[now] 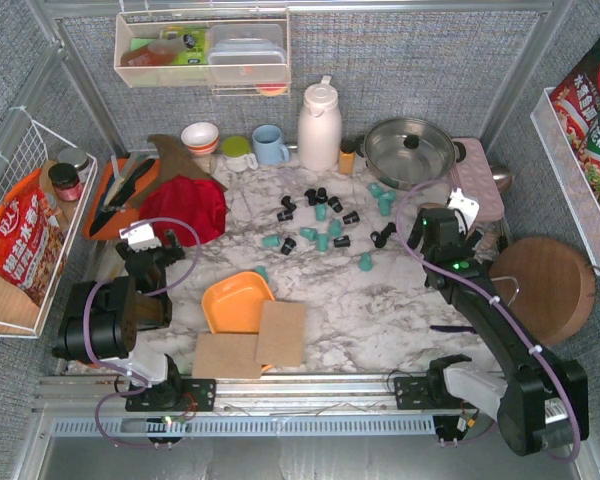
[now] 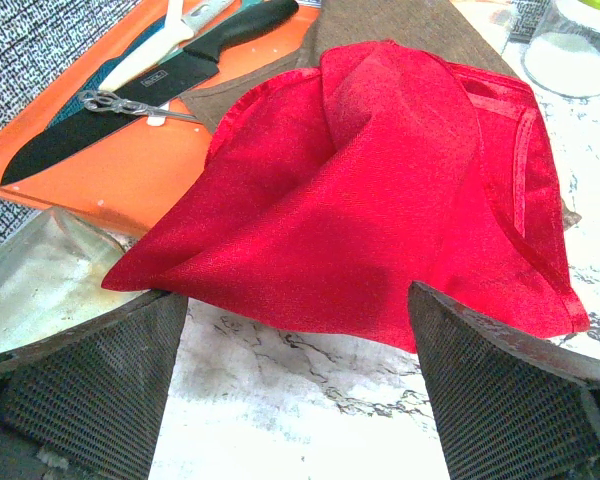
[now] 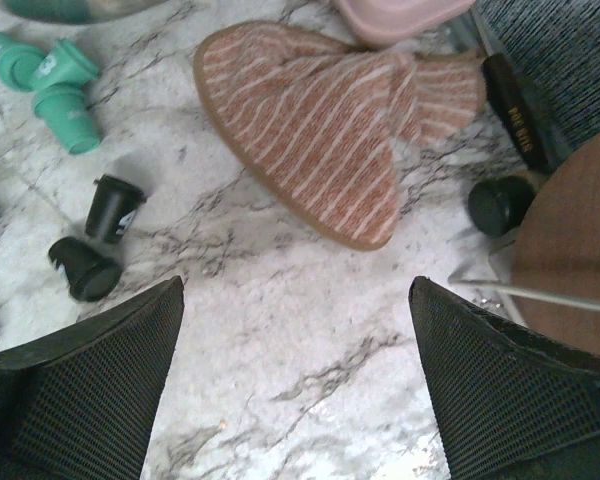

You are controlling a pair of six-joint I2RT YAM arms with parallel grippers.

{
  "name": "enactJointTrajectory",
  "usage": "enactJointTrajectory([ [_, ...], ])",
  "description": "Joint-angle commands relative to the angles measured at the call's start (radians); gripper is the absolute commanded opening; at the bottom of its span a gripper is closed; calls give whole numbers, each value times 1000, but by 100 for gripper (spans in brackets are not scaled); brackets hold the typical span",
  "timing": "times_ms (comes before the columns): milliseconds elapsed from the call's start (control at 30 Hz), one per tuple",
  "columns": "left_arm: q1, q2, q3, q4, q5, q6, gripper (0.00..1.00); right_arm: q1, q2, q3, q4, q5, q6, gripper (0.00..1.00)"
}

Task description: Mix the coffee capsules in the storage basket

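My left gripper (image 1: 152, 238) and right gripper (image 1: 465, 212) stand spread, holding nothing; the capsules (image 1: 325, 215) lie scattered on the table (image 1: 380, 310) between them, the basket (image 1: 236, 302) right of the left gripper and nearer my base.

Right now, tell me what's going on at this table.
Nothing is being handled yet. Both arms hang with open, empty jaws: the left gripper at the edge of a red cloth, the right gripper above the bare marble table near a striped pad. The coffee capsules, black and teal, lie scattered across the table. None is in the orange storage basket, which sits apart from them near the left arm.
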Motion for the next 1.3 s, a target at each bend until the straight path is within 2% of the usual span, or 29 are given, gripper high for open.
enactJointTrajectory([
  [0,1,2,0,32,7,0,99,4,-28,-27,-37,-105,10,99],
  [200,1,2,1,32,7,1,99,37,-30,-30,-29,-157,-9,99],
  [667,1,2,0,32,7,1,99,237,-42,-14,-5,-271,-49,99],
  [900,0,-4,-6,40,12,7,99,324,-52,-50,101,-325,-56,99],
  [967,-13,-59,-17,28,2,25,99,354,-44,-49,112,-337,-64,99],
  [1100,-74,-297,-4,-183,-81,40,99,400,-21,-47,136,-367,-90,99],
  [1267,-101,-575,144,-589,-142,-187,99,433,3,-10,118,-430,-133,99],
])
